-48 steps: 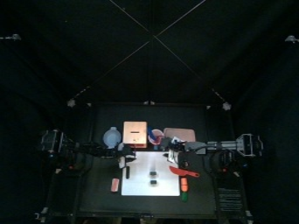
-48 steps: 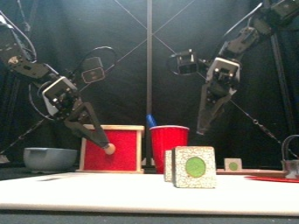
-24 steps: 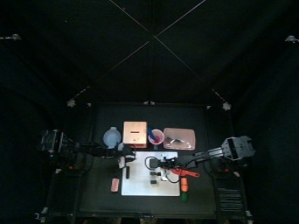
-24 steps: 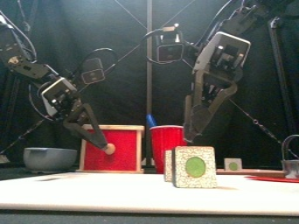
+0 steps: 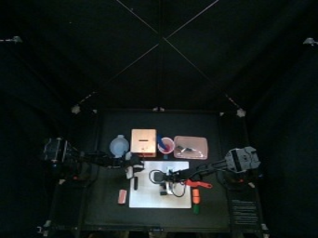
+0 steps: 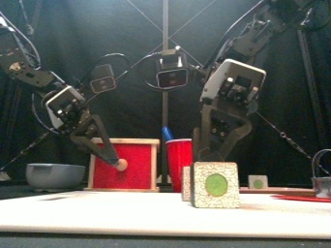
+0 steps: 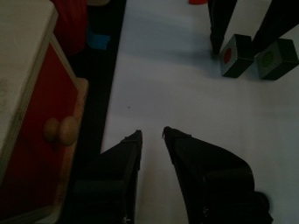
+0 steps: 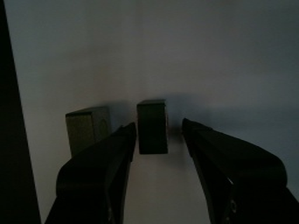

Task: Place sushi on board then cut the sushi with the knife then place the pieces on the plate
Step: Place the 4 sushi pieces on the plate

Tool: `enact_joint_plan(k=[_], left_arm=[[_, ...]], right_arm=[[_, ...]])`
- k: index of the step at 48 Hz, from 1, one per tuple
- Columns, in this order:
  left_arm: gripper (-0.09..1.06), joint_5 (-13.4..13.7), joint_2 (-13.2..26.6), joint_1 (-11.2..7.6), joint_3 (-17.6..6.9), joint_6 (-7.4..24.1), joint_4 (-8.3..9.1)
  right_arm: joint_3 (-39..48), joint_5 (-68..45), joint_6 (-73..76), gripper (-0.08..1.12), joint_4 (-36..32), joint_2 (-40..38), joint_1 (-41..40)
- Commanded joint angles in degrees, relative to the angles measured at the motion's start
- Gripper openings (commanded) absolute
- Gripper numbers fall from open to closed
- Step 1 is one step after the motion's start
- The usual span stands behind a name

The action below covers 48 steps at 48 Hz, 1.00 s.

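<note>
Sushi is on the white board (image 5: 172, 199) as 2 dark green blocks, standing on edge just beside each other. My right gripper (image 8: 156, 126) is spread open with 1 block (image 8: 152, 133) sitting between the jaws. I can't see either jaw touching it. The other block (image 8: 84, 129) is just outside 1 jaw, so that jaw is down in the gap between them.

My guess is these are light, rigid toy pieces with smooth sides, so they'd tip or skate rather than squash. I'd pinch the 2 flat faces around mid-height and close slowly, otherwise the neighbour gets knocked over.

Left gripper (image 7: 152, 133) hangs empty over the board's left edge by the wooden box (image 6: 123, 163), jaws only slightly parted. It's well clear of the blocks. The blue knife (image 6: 165, 133) sits in the red cup (image 6: 185, 158) behind the board, and the pink tray (image 5: 191, 145) is beside the cup at the back.
</note>
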Motion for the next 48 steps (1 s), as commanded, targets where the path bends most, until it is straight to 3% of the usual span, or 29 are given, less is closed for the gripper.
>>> enact_joint_plan(k=[1, 10, 22, 36, 48], left_arm=[[0.69, -0.3, -0.5, 0.18, -1.1, 0.0, -0.09], [0.69, -0.3, -0.5, 0.18, -1.0, 0.0, -0.09], [0.69, -0.2, -0.4, 0.18, -1.0, 0.1, -0.09], [0.69, -0.2, -0.4, 0.09, -0.8, 0.1, -0.09], [0.69, -0.3, -0.4, 0.18, -1.0, -0.1, -0.09]], right_arm=[[-1.7, -1.8, -0.1, 0.71, 0.3, -0.5, -0.2], [-0.7, -1.4, 0.0, 0.54, 1.9, -2.1, -0.4], [6.0, 1.3, 0.2, 0.54, 3.4, -12.1, -6.7], [17.8, 6.2, -0.1, 0.54, 2.0, -26.7, -24.1], [22.1, 9.1, -0.1, 0.54, -1.2, -31.9, -37.5]])
